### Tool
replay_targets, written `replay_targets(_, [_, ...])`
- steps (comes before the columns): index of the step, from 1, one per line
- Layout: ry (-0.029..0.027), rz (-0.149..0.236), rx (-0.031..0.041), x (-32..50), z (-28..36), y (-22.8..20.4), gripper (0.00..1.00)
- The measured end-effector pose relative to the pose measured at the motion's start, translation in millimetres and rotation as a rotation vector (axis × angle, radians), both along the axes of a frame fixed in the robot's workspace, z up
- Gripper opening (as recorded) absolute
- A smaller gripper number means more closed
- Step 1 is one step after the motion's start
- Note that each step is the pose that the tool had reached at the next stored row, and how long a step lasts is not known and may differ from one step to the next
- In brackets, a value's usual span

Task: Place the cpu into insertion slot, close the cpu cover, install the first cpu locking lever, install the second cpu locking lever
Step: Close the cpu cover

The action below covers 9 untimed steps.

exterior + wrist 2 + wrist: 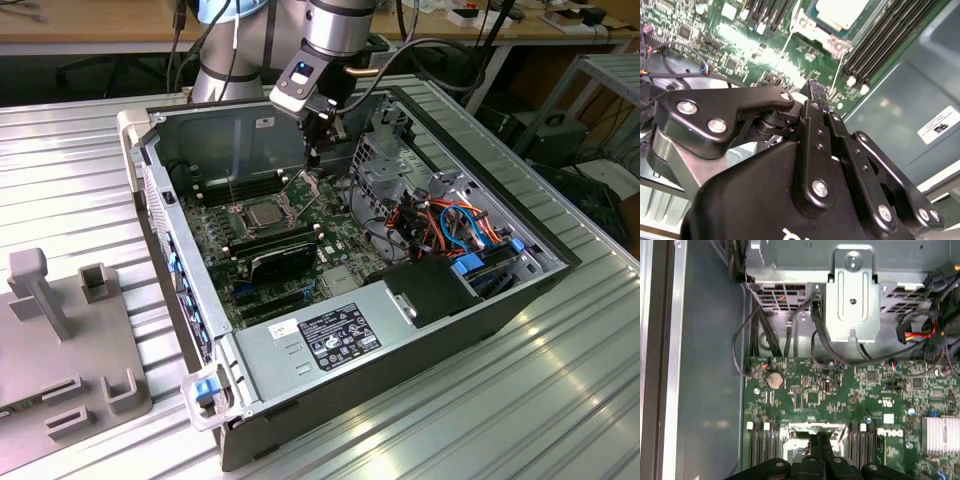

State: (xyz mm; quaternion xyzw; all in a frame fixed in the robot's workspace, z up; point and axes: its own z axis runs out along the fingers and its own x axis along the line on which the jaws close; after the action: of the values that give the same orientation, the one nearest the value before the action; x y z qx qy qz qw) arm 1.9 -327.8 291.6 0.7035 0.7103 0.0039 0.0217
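Table (560, 400): ribbed metal top carrying everything else.
Computer case (225, 125): lies on its side with the panel off, across the middle of the table.
Grey fixture (60, 340): on the table at the exterior view's left, near side, apart from the case.
Arm (335, 25): comes down from the far side into the open case.
Circuit board (335, 230): green, flat on the case floor; in the first wrist view (810, 390) it runs under the fingers.
Gripper (314, 160): hangs over the board, just to the far right of the socket. In both wrist views (815, 89) (817, 437) its black fingers are drawn together with nothing visible between them.
The cpu cover (299, 198): tilted up and open on the exterior view's right of the chip, just below the fingertips; whether they touch cannot be told.
The insertion slot (244, 207): silver metal frame around the chip.
The cpu (258, 213): lies flat in the slot, silver top up, uncovered (840, 11).
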Motion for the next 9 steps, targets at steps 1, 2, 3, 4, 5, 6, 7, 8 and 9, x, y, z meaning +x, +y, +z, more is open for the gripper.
replay_targets(1, [0.0001,0.0,-0.0004,2.1,0.0,0.0,0.11])
replay_targets(2, [0.0,0.0,-0.0005,5.4,-0.3,0.2,0.11])
replay_targets(3, [0.0001,0.0,-0.0009,7.4,-0.4,0.2,0.11])
replay_targets(4, [0.0001,0.0,-0.0008,8.2,-0.5,0.2,0.11])
replay_targets(5, [0.0001,0.0,-0.0008,8.5,-0.5,0.2,0.11])
replay_targets(6, [-0.0001,0.0,-0.0007,8.6,-0.7,0.2,0.11])
replay_targets(7, [0.0,0.0,-0.0006,8.6,-0.8,0.2,0.11])
replay_targets(8, [0.0,0.0,-0.0006,8.7,-0.9,0.2,0.11])
replay_targets(9, [0.0,0.0,-0.0006,9.1,-1.2,0.2,0.11])
